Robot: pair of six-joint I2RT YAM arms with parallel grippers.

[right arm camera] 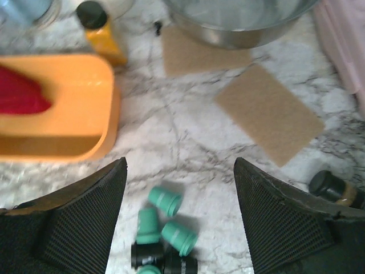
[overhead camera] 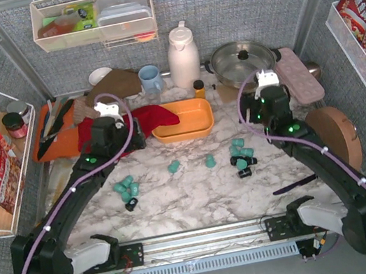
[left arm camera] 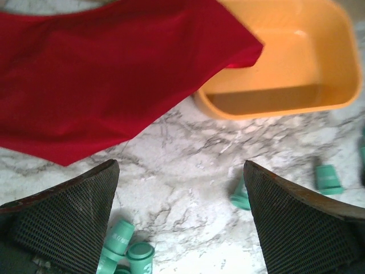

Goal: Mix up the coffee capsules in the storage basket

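Left gripper and right gripper gaped wide, empty. Coffee capsules lay scattered mid-frame, below the storage basket.

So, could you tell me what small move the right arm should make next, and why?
Probably lower the right gripper onto the coffee capsules just below it and close on a teal one. Its jaws stand open and empty, the capsules lie loose on the marble table, and the storage basket holds none, only a corner of the red cloth.
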